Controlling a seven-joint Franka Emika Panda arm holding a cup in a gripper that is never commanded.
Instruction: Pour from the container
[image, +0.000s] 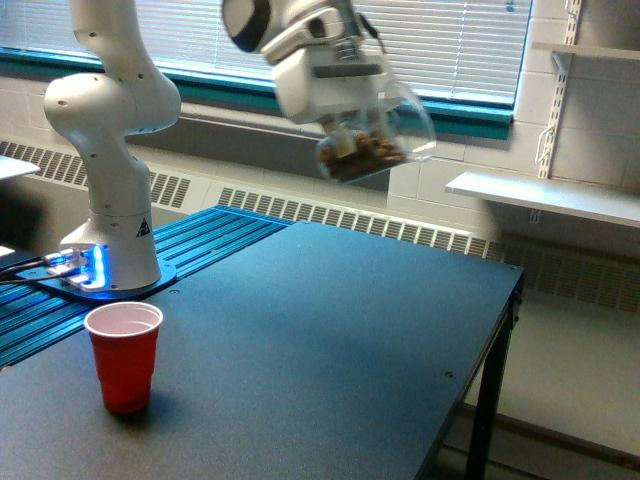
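Note:
My gripper (352, 128) is high above the table's far edge, shut on the container (378, 138), a clear rounded plastic jar lying tilted with its mouth toward the exterior view's right. Brown bits fill its lower side. The fingers are mostly hidden behind the jar and the white hand. A red plastic cup (124, 355) stands upright on the dark table (330, 350) near the front left, well below and to the left of the jar. Its inside looks pale and empty.
The arm's white base (110, 200) stands on a blue ribbed plate (200, 245) at the left. The table's right edge drops off near a black leg (484, 420). A white shelf (560, 195) juts from the wall at the right.

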